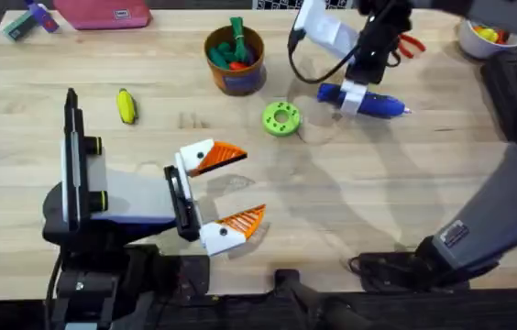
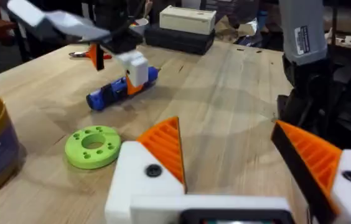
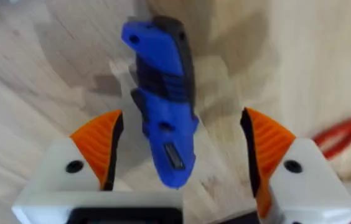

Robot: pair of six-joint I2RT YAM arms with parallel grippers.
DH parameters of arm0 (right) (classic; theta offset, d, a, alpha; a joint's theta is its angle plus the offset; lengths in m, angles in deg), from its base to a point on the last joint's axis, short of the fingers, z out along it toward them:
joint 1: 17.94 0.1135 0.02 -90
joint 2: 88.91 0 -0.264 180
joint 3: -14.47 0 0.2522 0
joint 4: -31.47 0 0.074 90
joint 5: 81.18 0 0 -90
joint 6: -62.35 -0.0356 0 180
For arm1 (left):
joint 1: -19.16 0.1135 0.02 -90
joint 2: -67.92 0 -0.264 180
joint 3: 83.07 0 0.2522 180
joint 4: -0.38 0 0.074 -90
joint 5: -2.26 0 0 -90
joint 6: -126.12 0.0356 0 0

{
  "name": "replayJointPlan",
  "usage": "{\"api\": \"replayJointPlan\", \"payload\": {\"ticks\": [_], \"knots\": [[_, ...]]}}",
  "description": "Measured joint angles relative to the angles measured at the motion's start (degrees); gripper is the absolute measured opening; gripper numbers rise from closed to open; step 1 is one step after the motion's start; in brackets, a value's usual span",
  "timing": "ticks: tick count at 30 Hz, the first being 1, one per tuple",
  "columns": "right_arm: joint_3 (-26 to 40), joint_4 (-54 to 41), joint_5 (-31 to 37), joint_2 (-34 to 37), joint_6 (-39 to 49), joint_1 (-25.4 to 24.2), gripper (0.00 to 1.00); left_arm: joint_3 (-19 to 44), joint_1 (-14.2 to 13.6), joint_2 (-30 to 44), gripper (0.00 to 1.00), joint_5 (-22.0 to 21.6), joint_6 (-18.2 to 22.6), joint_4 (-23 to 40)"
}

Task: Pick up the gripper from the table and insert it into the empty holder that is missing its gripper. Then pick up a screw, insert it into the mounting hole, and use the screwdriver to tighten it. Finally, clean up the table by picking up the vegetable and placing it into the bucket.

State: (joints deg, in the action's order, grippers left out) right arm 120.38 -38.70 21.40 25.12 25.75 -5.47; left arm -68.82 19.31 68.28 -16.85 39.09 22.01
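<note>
The blue screwdriver point(image 1: 379, 104) lies on the table at the back right. My right gripper point(image 1: 357, 92) hangs over its butt end, open, one orange-tipped finger on each side of the screwdriver point(image 3: 163, 118) without touching it. My left gripper point(image 1: 250, 185) rests open near the front left, both white blocks carrying orange tips and nothing between them. The yellow vegetable point(image 1: 126, 105) lies at the left. The orange-brown bucket point(image 1: 236, 60) stands at the back centre with green and red toy pieces inside. The loose gripper, the empty holder and the screw are out of view.
A green disc with holes point(image 1: 281, 117) lies between the bucket and the screwdriver. Red-handled pliers point(image 1: 410, 46) and a white bowl point(image 1: 483, 37) sit at the back right. A pink case point(image 1: 103, 14) lies at the back left edge.
</note>
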Motion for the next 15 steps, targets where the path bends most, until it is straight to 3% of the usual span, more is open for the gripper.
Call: {"api": "replayJointPlan", "payload": {"ticks": [3,5,11,15], "knots": [[0.0,0.0,-1.9,-4.8,-2.9,0.0,0.994,0.0,0.0,0.0,0.89,-0.5,0.0,-0.2],[0.0,0.2,-3.8,-8.9,-4.9,0.0,0.994,0.0,0.0,0.0,0.985,-0.9,0.1,-0.2],[0.0,1.9,-7.5,-20.9,-14.4,0.0,0.994,-0.1,0.0,0.0,0.999,-2.2,-0.3,-1.5],[0.0,2.5,-8.3,-27.5,-23.7,0.0,0.994,-0.1,0.0,0.0,0.999,-6.6,-4.0,-4.2]]}}
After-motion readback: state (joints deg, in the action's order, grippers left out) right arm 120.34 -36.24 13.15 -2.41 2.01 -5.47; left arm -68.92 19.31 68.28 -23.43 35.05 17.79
